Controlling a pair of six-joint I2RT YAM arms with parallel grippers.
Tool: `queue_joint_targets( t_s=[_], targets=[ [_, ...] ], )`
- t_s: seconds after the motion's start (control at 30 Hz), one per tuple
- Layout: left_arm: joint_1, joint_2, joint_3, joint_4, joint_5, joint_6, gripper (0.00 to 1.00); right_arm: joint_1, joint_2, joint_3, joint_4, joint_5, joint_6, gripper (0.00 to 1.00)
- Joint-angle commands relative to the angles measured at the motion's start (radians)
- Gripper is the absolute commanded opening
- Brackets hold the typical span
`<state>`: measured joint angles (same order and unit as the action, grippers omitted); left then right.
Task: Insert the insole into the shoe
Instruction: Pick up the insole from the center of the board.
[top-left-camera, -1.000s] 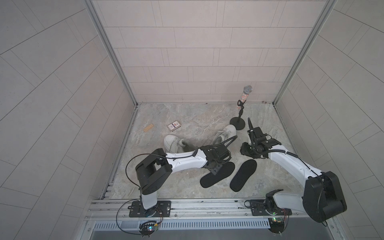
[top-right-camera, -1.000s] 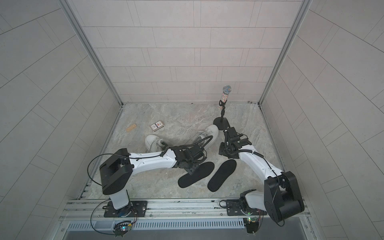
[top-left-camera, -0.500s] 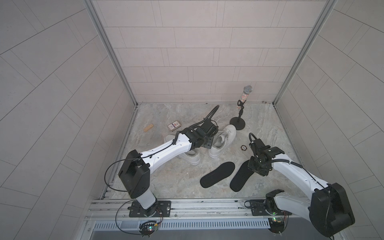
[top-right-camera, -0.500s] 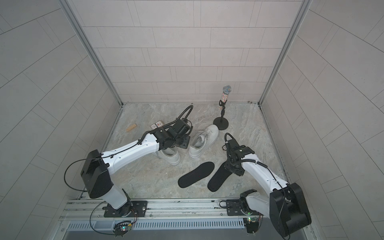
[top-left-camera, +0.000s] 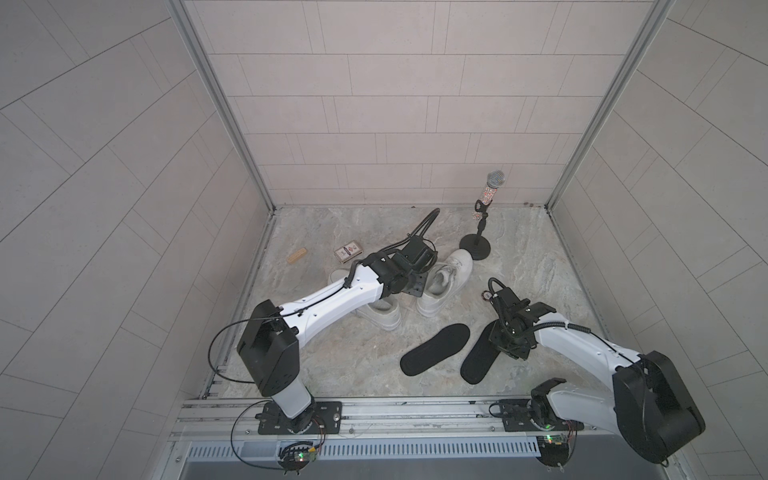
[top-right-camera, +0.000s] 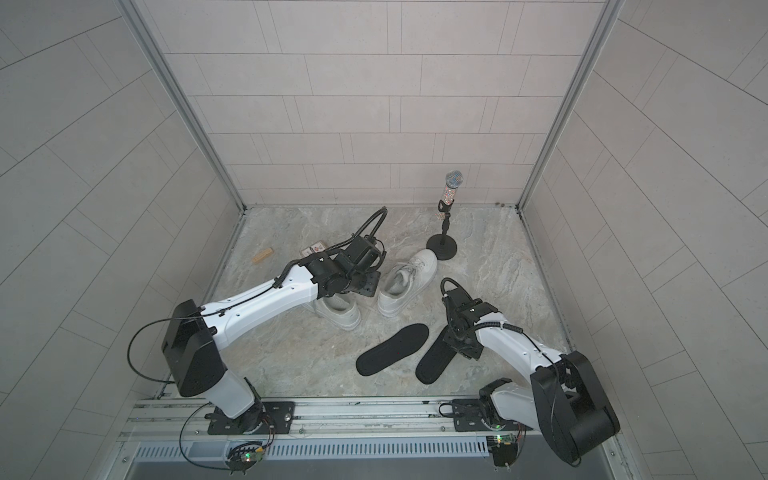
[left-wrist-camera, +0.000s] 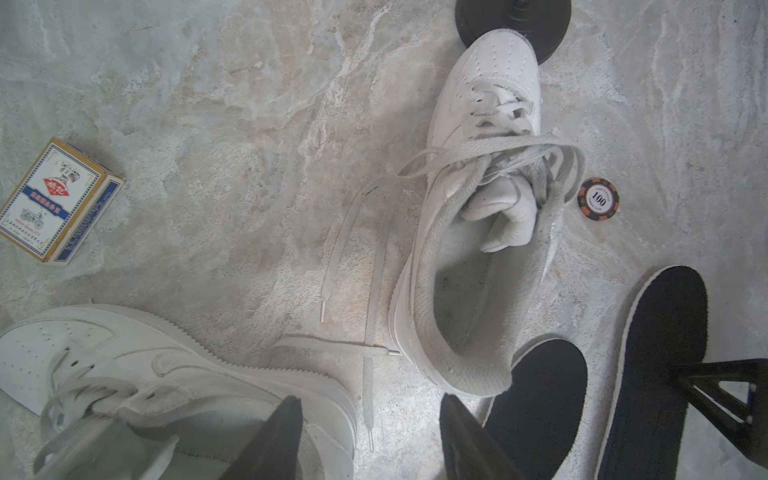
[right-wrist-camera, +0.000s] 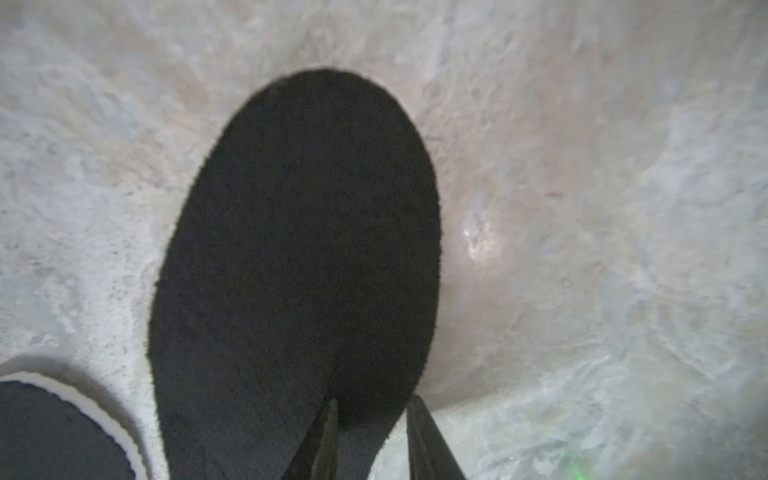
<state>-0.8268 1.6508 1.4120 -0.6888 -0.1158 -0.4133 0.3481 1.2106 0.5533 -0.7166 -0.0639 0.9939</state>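
Two white shoes lie mid-floor: one (top-left-camera: 446, 282) (top-right-camera: 409, 282) (left-wrist-camera: 478, 249) with its opening up and tongue folded in, the other (top-left-camera: 382, 313) (left-wrist-camera: 145, 374) partly under my left arm. Two black insoles lie flat nearer the front. My left gripper (top-left-camera: 417, 286) (left-wrist-camera: 370, 405) hangs open over the gap between the shoes, holding nothing. My right gripper (top-left-camera: 496, 345) (top-right-camera: 455, 343) (right-wrist-camera: 372, 405) is down at the right insole (top-left-camera: 478, 361) (right-wrist-camera: 299, 249). Its jaws are narrow and straddle the insole's edge, with a gap showing. The left insole (top-left-camera: 434, 349) (right-wrist-camera: 54, 432) lies untouched.
A microphone on a round black stand (top-left-camera: 478, 245) rises behind the shoes. A card box (top-left-camera: 348, 252) and a small wooden block (top-left-camera: 297, 254) lie at the back left. A poker chip (left-wrist-camera: 598, 198) sits beside the open shoe. Tiled walls close in three sides.
My left arm swung from over the left insole back to above the shoes. My right gripper came forward and down onto the right insole's edge, its jaws narrowing.
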Motion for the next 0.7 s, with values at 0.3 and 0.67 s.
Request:
queue_joint_targets(
  t_s=[0.3, 0.67],
  targets=[
    [0.003, 0.052, 0.083, -0.087, 0.09, 0.087, 0.57, -0.001, -0.036, 0.049, 0.094, 0.143, -0.268, 0.0],
    [0.048, 0.019, 0.143, -0.109, 0.3, 0.255, 0.69, 0.004, -0.234, 0.189, 0.128, 0.07, -0.604, 0.0]
  ],
)
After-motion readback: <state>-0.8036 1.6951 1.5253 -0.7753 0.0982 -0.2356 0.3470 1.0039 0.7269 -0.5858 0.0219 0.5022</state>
